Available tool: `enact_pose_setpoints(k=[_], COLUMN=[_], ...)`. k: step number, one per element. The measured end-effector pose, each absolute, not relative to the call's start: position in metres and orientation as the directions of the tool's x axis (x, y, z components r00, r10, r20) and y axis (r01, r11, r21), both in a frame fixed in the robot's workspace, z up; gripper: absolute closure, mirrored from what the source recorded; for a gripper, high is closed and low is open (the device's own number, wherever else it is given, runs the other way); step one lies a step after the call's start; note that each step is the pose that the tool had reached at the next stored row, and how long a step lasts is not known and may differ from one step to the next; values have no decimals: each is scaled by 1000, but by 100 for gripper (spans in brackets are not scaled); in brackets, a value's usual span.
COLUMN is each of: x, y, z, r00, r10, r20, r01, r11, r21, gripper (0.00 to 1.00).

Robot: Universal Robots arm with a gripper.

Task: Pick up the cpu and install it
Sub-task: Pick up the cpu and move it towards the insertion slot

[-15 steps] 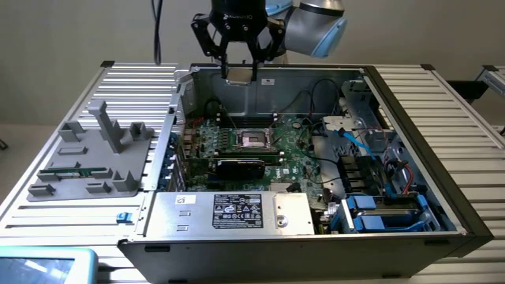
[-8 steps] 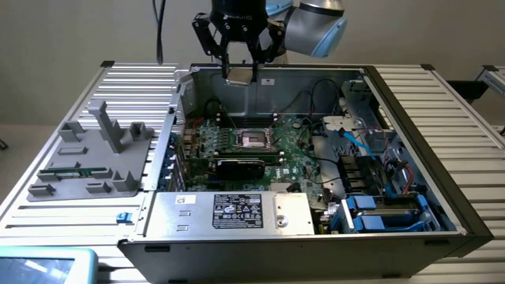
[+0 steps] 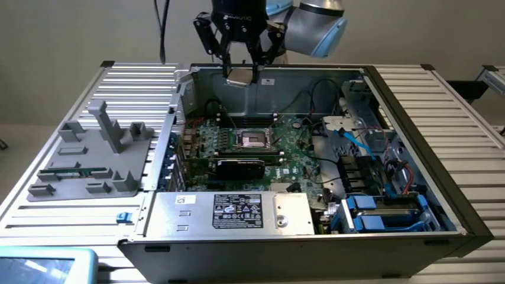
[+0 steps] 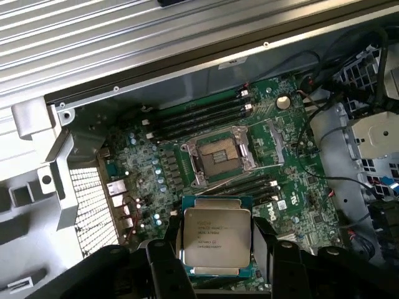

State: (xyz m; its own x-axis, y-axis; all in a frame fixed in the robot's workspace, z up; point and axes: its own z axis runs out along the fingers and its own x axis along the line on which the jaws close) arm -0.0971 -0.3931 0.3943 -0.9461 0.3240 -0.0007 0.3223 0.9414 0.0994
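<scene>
Between the two black fingers (image 4: 164,261) of the gripper (image 4: 215,250), the cpu (image 4: 215,237) is clamped by its opposite edges, its silvery top facing the wrist camera, up in the air over the open computer case (image 3: 304,89). Below it lies the green motherboard (image 4: 299,187), with the dark socket (image 4: 218,156) in its metal frame well apart from the chip. Farther off, at the exterior view's left, a grey fixture (image 3: 87,154) on the ribbed table (image 3: 442,118) carries a green memory stick (image 3: 71,173).

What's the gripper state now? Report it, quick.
Gripper: jaws closed on the cpu, held over the computer case.
</scene>
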Motion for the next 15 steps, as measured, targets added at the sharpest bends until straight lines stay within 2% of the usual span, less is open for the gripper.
enact_pose_setpoints(k=[15], x=[-97], y=[-393], z=[393], r00=[-855], r10=[519], r20=[-1], r01=[516], r11=[851], r21=[100], gripper=[46])
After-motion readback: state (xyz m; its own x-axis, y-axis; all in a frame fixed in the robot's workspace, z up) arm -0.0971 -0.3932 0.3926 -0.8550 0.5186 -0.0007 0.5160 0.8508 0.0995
